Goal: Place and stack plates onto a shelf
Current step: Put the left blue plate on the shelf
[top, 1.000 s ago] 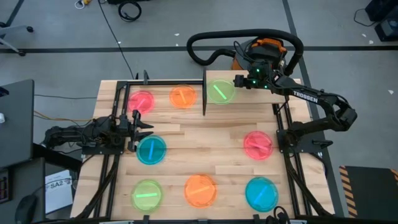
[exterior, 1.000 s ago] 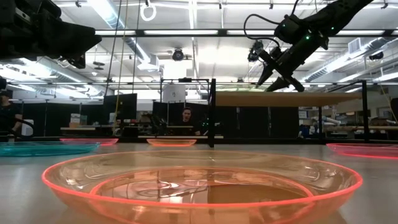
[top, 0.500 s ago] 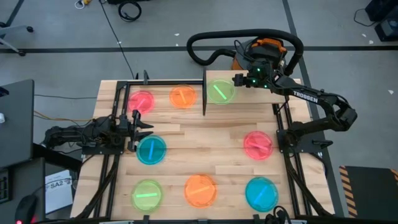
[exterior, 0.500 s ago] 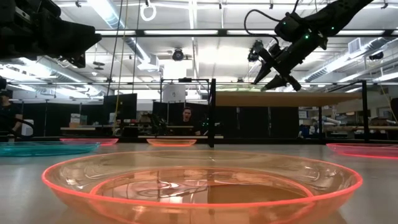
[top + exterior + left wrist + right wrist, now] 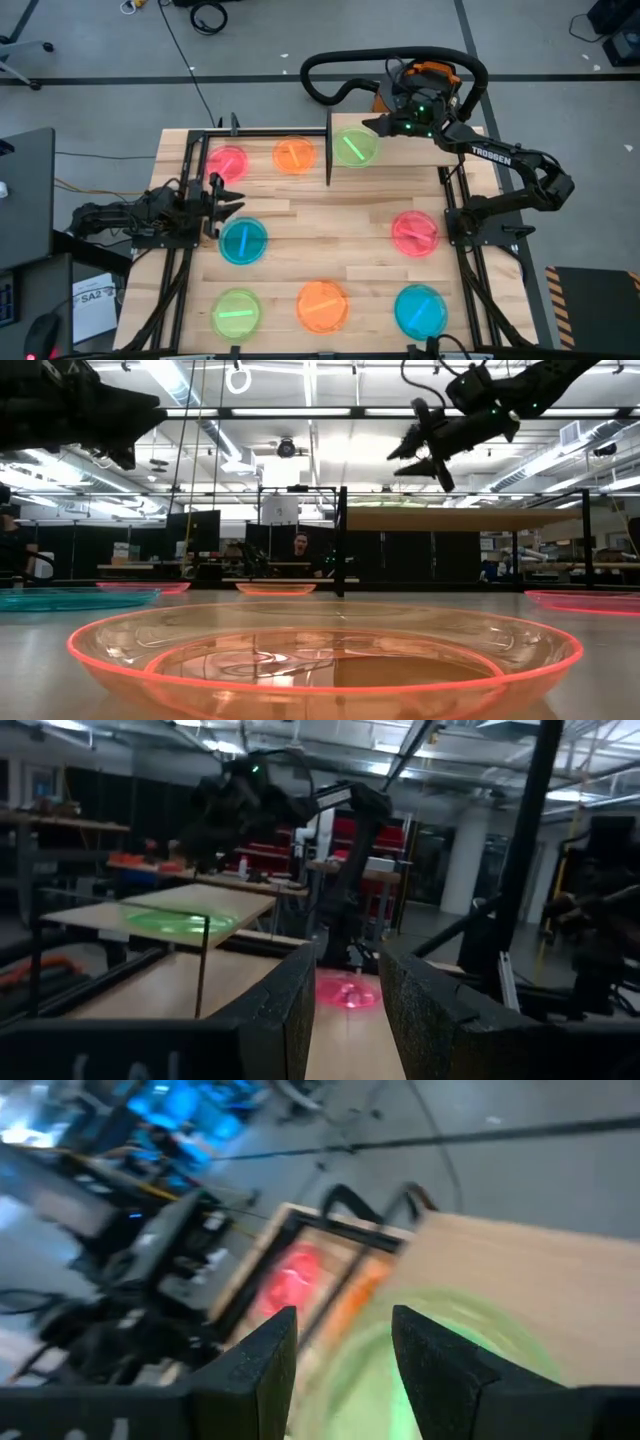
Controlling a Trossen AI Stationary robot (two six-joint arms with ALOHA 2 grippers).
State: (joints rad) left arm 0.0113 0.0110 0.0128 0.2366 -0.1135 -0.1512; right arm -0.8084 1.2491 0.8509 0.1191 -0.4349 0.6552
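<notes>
Right gripper (image 5: 372,124) has risen above the shelf's green plate (image 5: 354,147); fingers apart, empty.

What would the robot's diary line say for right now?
right end effector: open, above green plate on shelf | left end effector: open, waiting by blue plate

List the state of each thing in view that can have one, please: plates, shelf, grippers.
Green translucent plastic plate: flat on shelf, not held.
Small light-wood shelf: carries one plate.
Other seven translucent plates: flat on the tabletop, unstacked.
Right gripper: open, empty, above shelf.
Left gripper: open, empty, at left edge.
</notes>
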